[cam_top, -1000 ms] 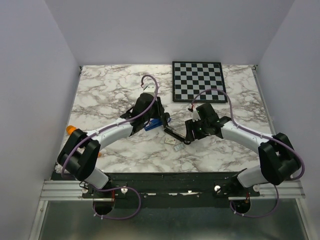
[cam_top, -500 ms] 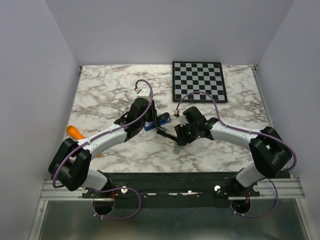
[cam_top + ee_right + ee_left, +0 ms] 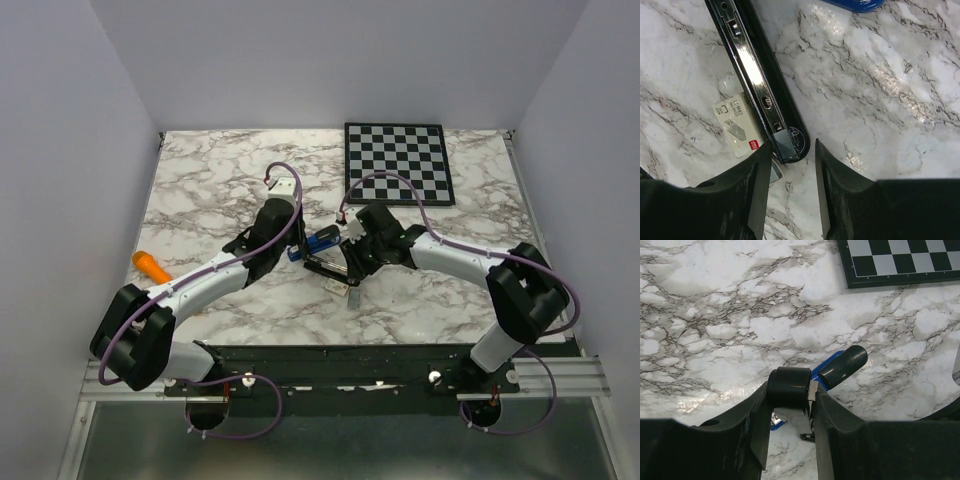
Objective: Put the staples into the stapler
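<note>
The stapler (image 3: 322, 241) lies open at mid-table, with a black body and a black magazine arm with a shiny channel (image 3: 754, 75); a blue object with a black handle lies behind it. My left gripper (image 3: 298, 247) is shut on the stapler's black raised top arm. My right gripper (image 3: 349, 274) is open, its jaws straddling the magazine's tip (image 3: 787, 142) just above the table. A tiny white box (image 3: 736, 127) lies beside the magazine. A small silvery-grey piece, apparently the staples (image 3: 775, 172), lies by my right gripper's left finger and is mostly hidden by it.
A checkerboard (image 3: 396, 162) lies at the back right. An orange object (image 3: 150, 266) lies at the left edge beside my left arm. Grey walls close the sides and back.
My right gripper has moved left over the tip of the open magazine. My left arm has shifted slightly, still holding the stapler's raised top arm.
</note>
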Controlling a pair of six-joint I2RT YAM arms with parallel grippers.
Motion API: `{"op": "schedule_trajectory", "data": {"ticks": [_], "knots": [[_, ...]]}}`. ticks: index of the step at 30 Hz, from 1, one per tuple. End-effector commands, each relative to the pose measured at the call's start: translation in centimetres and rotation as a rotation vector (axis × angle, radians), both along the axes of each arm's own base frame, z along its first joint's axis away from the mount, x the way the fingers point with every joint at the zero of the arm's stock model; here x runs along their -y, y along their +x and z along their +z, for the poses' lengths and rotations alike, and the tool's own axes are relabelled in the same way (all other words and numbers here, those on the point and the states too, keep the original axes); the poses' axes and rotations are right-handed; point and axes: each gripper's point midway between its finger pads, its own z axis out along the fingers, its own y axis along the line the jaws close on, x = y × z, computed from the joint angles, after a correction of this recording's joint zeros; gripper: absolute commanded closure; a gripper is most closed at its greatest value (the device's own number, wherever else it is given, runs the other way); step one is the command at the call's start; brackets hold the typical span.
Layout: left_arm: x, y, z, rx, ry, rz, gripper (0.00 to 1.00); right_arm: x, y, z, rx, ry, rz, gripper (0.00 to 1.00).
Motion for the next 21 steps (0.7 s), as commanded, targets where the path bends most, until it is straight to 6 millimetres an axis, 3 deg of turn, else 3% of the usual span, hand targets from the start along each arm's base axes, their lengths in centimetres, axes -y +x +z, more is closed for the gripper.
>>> {"op": "schedule_trajectory", "data": {"ticks": [1,12,16,21], "knots": [[-2.3,-0.4,-1.3,-0.023,0.092,0.039,1.00,-1.1,0.4,0.2,0.026,0.001,0.112,0.56],[-1.7,-0.7,-1.2,-0.017,0.094,-0.019,0.97,-1.8,-0.8,-1.0,-0.014,0.014,0.225,0.66],[0.2,-1.5,-1.1,-0.005,0.021,-0.114,0.88,-2.0,-1.0,-1.2,-0.008,0.019,0.237,0.78],[3.3,-3.7,-1.4,-0.005,-0.038,-0.233,0.83,-2.1,-0.9,-0.7,0.026,0.036,0.238,0.85]]}}
